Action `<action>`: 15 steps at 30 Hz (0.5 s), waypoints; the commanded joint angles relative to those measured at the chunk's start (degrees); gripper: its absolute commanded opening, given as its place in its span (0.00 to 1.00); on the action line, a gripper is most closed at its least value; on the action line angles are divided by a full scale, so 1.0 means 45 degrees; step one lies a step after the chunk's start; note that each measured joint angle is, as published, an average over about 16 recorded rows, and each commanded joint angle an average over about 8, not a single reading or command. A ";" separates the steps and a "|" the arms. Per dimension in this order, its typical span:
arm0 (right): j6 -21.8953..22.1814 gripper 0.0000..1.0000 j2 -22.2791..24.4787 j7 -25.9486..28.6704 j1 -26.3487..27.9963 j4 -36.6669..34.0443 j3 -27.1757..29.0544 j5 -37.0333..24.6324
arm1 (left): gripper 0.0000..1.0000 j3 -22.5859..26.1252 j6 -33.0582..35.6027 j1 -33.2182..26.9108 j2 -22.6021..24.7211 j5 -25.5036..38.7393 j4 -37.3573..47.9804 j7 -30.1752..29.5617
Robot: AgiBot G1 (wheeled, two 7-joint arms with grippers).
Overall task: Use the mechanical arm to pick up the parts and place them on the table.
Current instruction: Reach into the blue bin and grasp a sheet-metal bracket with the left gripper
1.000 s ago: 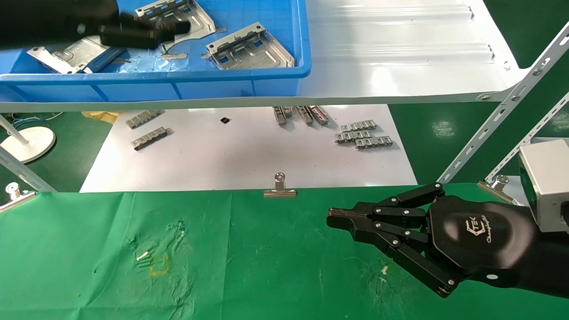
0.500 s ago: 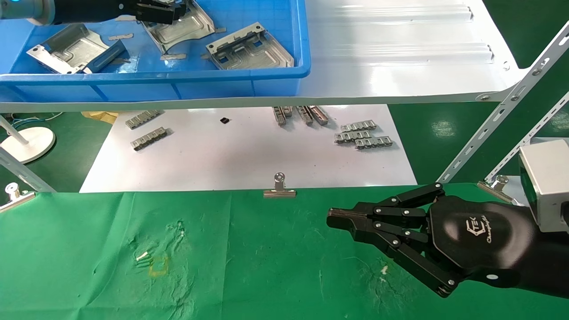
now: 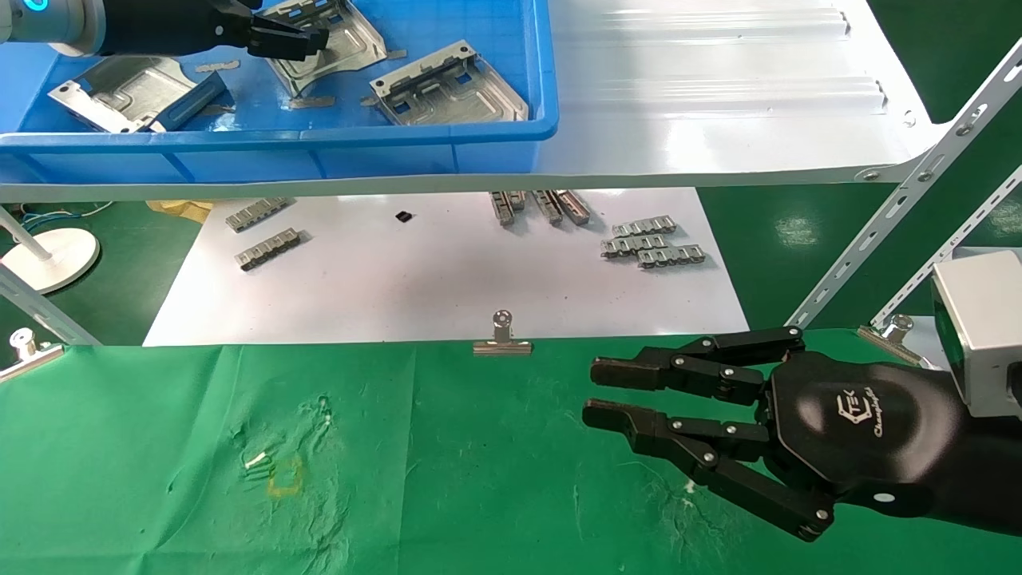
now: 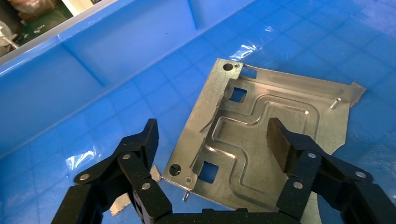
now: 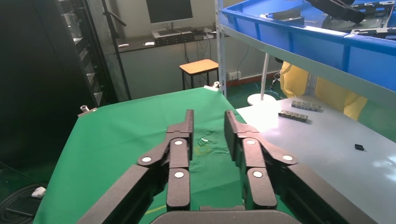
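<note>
Three silver sheet-metal parts lie in a blue bin (image 3: 319,137) on the white shelf: one at the left (image 3: 132,86), one in the middle (image 3: 339,36) and one at the right (image 3: 451,84). My left gripper (image 3: 307,41) is open just over the middle part. In the left wrist view the gripper (image 4: 212,140) straddles that part's (image 4: 252,140) edge, one finger over the plate and the other over the bin floor. My right gripper (image 3: 595,394) hovers open and empty over the green table (image 3: 160,447). It also shows in the right wrist view (image 5: 208,128).
The glossy white shelf (image 3: 703,96) overhangs a white sheet (image 3: 447,279) that carries grey link strips (image 3: 655,243). A binder clip (image 3: 502,339) holds the cloth's far edge. Slanted metal struts (image 3: 902,200) stand at the right. A white lamp base (image 3: 48,255) is at the left.
My right gripper's fingers have spread from shut to open. My left gripper has shifted from the bin's front to over the middle part.
</note>
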 commanded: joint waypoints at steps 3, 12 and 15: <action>0.0000 1.00 0.0000 0.0000 0.0000 0.0000 0.0000 0.0000 | 0.01 0.0057 -0.0098 -0.0073 0.0068 0.0082 0.0144 -0.0129; 0.0000 1.00 0.0000 0.0000 0.0000 0.0000 0.0000 0.0000 | 0.00 0.0101 0.0085 -0.0127 0.0062 0.0146 0.0359 -0.0613; 0.0000 1.00 0.0000 0.0000 0.0000 0.0000 0.0000 0.0000 | 0.00 0.0116 0.0126 -0.0113 0.0042 0.0167 0.0339 -0.0662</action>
